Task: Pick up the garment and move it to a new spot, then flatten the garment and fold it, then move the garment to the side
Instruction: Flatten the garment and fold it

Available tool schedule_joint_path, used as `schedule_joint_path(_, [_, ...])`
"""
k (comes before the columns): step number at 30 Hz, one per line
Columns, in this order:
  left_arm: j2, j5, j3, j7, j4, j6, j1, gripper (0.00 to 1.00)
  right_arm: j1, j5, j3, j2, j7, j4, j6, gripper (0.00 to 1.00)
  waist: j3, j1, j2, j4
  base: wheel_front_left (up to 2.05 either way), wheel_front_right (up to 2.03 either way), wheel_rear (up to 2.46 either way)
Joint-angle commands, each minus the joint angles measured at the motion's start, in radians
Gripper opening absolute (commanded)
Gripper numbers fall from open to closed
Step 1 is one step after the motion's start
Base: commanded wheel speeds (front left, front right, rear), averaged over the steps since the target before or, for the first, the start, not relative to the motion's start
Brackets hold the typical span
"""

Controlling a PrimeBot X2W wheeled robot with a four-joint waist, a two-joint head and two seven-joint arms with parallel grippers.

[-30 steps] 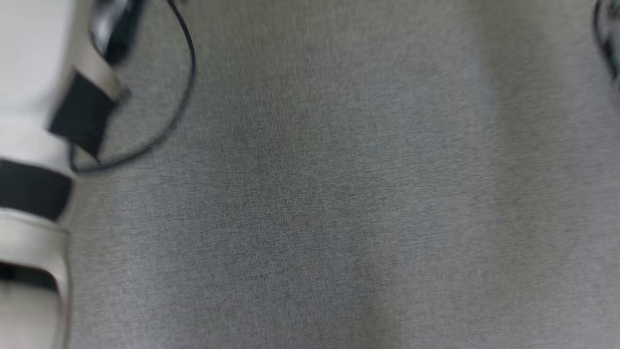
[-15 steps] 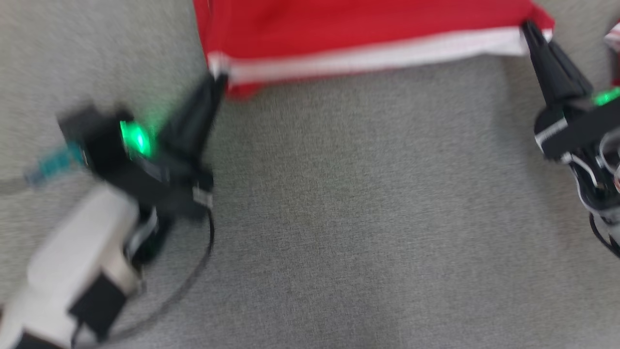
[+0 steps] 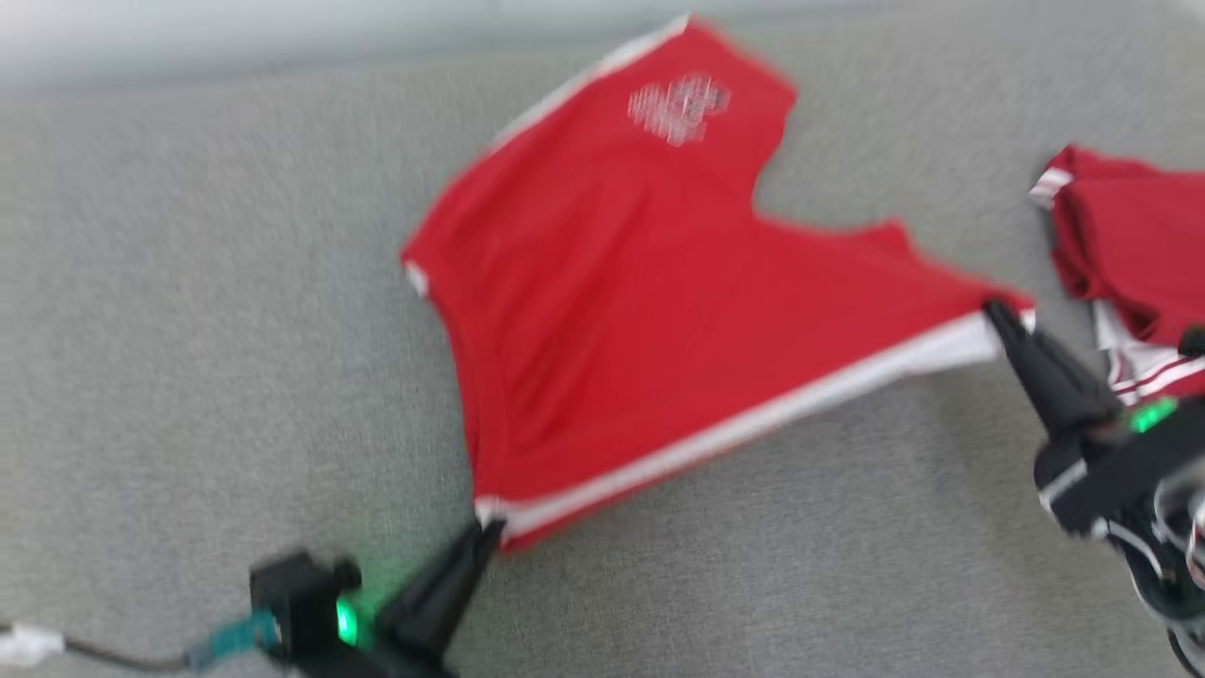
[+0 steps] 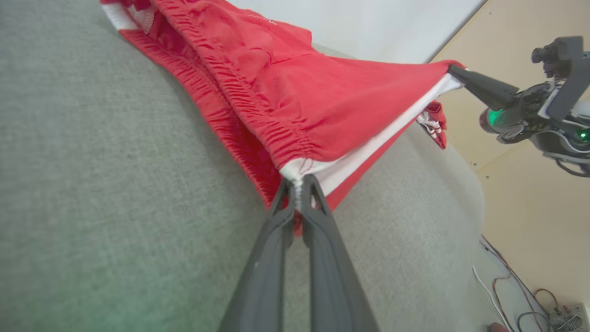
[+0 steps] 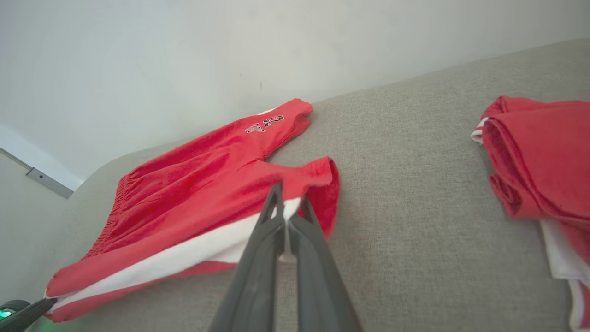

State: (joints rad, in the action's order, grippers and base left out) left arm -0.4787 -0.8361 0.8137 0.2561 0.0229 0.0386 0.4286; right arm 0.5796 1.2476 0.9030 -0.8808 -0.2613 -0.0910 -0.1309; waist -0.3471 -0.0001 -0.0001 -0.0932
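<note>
The garment (image 3: 659,311) is a pair of red shorts with a white side stripe, spread on the grey cushion. My left gripper (image 3: 487,533) is shut on its waistband corner at the lower left; in the left wrist view my left gripper (image 4: 298,183) pinches the white stripe end of the garment (image 4: 295,87). My right gripper (image 3: 990,311) is shut on the leg hem corner at the right; the right wrist view has my right gripper (image 5: 288,196) closed on the hem of the garment (image 5: 193,184). The stripe edge is stretched between both grippers.
A second red garment (image 3: 1130,254) lies bunched at the right edge, also seen as the red garment (image 5: 539,157) in the right wrist view. The grey cushion (image 3: 188,330) spreads wide to the left. A pale wall runs behind. Cables lie on the floor (image 4: 521,295) beyond the cushion.
The head camera has swung up, bringing the whole garment and both grippers into the picture. Both grippers keep their hold on the stripe edge's corners.
</note>
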Motion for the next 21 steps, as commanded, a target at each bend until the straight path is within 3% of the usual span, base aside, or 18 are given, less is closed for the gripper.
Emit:
schedule_joint_path(1, [-0.025,0.001,0.011,-0.001,-0.022,-0.025,-0.056,0.00,-0.044,0.001,0.009,-0.028,-0.005,0.004,0.001,0.00,0.116,0.0001,0.0001,-0.011,0.00,0.00,0.00])
schedule_joint_path(8, [-0.068,-0.027,0.039,-0.046,-0.140,-0.094,-0.174,0.00,-0.150,0.038,0.052,-0.107,0.026,0.052,0.001,0.00,0.197,0.0001,0.0001,-0.016,0.00,0.00,0.00])
schedule_joint_path(14, [-0.075,-0.061,0.044,-0.097,-0.207,-0.109,-0.187,0.00,-0.153,0.047,0.044,-0.138,0.106,0.049,0.001,0.00,0.210,0.0001,0.0001,-0.016,0.00,0.00,0.00])
schedule_joint_path(21, [0.014,-0.148,0.022,-0.137,-0.165,-0.083,-0.105,0.00,-0.014,-0.004,0.023,-0.014,0.241,-0.112,0.001,0.00,0.163,0.0001,0.0001,0.010,0.00,0.00,0.00])
